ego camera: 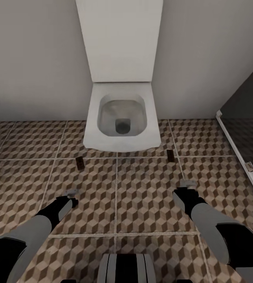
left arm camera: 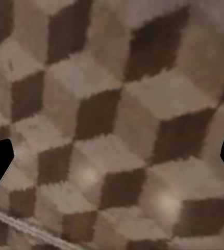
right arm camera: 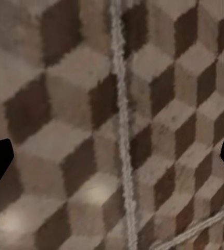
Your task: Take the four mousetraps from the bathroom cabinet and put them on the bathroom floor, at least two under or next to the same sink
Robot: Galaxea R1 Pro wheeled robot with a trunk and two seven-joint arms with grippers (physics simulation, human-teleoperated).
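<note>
Cube-patterned brown and cream floor tiles (ego camera: 142,188) carry two small flat dark-brown mousetrap boards (ego camera: 79,163), one at each front corner of the white square-edged toilet (ego camera: 120,118), at eleven and one o'clock from you. Expect them light, stiff and thin; pinch across the board's long edges, clear of the metal parts. Your left gripper (ego camera: 71,192) and right gripper (ego camera: 187,184) hover low, jaws spread and empty.

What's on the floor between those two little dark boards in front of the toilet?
Between the left mousetrap and the right mousetrap, the head view shows bare patterned floor tiles, with the front edge of the toilet bowl overhanging the stretch.
</note>
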